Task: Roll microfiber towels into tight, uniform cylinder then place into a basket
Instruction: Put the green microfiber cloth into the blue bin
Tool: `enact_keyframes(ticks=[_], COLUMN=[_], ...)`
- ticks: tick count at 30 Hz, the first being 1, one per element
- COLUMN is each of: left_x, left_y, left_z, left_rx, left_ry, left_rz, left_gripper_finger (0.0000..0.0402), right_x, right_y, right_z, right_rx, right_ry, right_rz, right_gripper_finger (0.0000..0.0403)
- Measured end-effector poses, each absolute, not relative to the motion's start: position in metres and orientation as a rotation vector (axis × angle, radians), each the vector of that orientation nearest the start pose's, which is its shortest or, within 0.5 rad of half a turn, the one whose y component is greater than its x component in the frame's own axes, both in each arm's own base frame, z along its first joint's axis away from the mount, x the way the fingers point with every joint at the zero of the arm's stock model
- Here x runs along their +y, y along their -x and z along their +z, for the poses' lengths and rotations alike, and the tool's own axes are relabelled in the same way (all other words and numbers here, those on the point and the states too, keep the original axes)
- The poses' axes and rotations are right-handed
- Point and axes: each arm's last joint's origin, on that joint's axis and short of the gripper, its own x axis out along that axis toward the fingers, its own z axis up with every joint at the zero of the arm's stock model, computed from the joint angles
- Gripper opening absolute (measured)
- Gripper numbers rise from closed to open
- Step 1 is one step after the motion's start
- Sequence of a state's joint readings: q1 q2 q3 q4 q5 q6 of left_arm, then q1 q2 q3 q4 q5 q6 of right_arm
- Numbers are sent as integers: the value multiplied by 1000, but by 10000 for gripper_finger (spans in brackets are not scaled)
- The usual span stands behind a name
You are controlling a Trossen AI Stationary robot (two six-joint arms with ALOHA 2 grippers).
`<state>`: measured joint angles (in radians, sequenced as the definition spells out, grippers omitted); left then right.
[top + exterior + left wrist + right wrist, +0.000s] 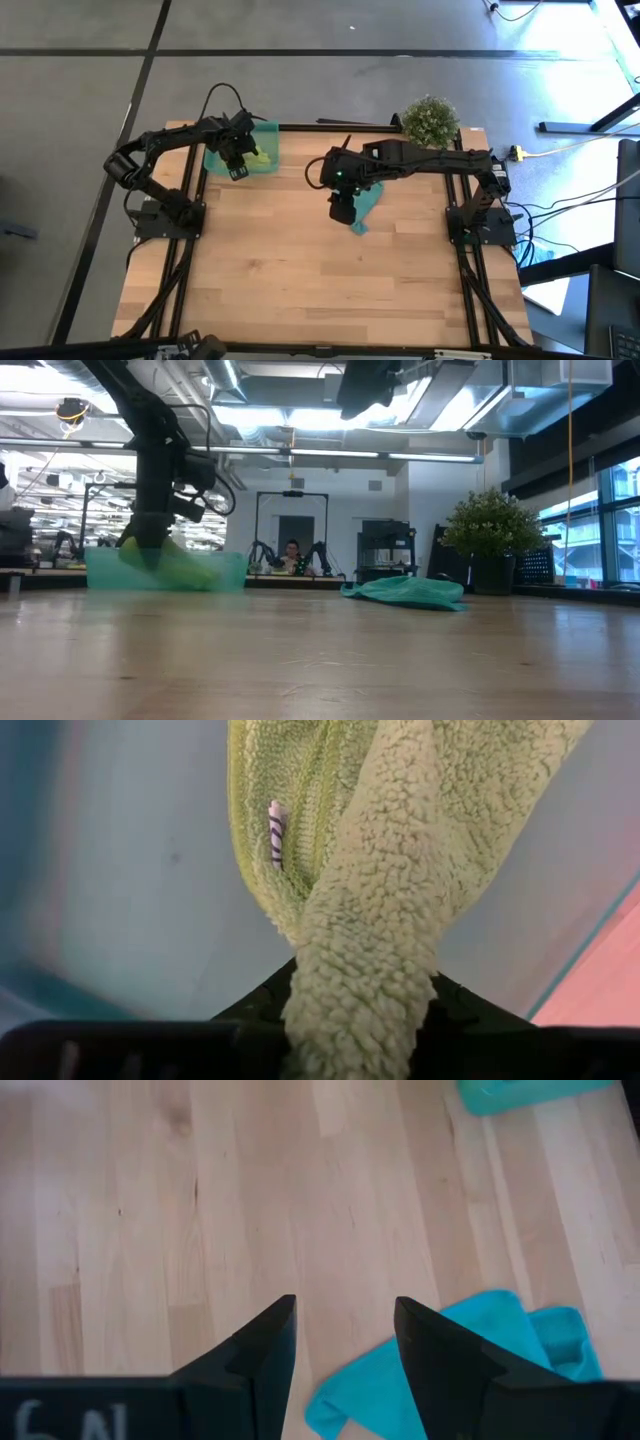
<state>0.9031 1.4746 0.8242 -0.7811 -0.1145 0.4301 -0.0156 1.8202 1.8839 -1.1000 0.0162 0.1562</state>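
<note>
The lime-green towel (260, 157) lies bunched inside the translucent teal basket (268, 130) at the table's far left. My left gripper (238, 163) points down into the basket, shut on the towel. In the low view the gripper (143, 548) stands inside the basket wall (105, 572), with the green towel (190, 568) beside it. The teal towel (368, 205) lies crumpled on the wood near the table's middle, flat on its underside. My right gripper (345, 1342) hangs open above the teal towel's (500, 1345) edge, clear of it. My left gripper has a thick, bunched fold of the lime-green towel (360, 1005) between its two fingers (262, 1008), several layers together. The fingers come from above, pointing down. The rest of the towel (300, 810) lies spread on the basket's floor (130, 880).
A potted plant (431, 120) stands at the table's far edge, right of centre. Bare wood (320, 290) fills the whole near half of the table. The basket's low rim surrounds my left gripper.
</note>
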Motion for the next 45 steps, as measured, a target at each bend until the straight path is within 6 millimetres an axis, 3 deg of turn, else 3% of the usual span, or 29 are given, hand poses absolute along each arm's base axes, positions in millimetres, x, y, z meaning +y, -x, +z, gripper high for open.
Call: enact_keyframes(ticks=[11, 20, 45], left_x=[191, 191, 190], left_y=[-144, -142, -142], left_z=[170, 171, 171], left_rx=[1539, 1568, 1562], left_ry=[198, 187, 214], left_rz=[561, 588, 606], left_gripper_finger=[114, 94, 116], right_x=[-7, -7, -8], right_y=[-376, -377, -380], right_z=[352, 353, 355], right_rx=[1021, 1003, 971], right_ry=[-142, -164, -91], right_rz=[-110, -120, -134], right_gripper_finger=[172, 172, 172])
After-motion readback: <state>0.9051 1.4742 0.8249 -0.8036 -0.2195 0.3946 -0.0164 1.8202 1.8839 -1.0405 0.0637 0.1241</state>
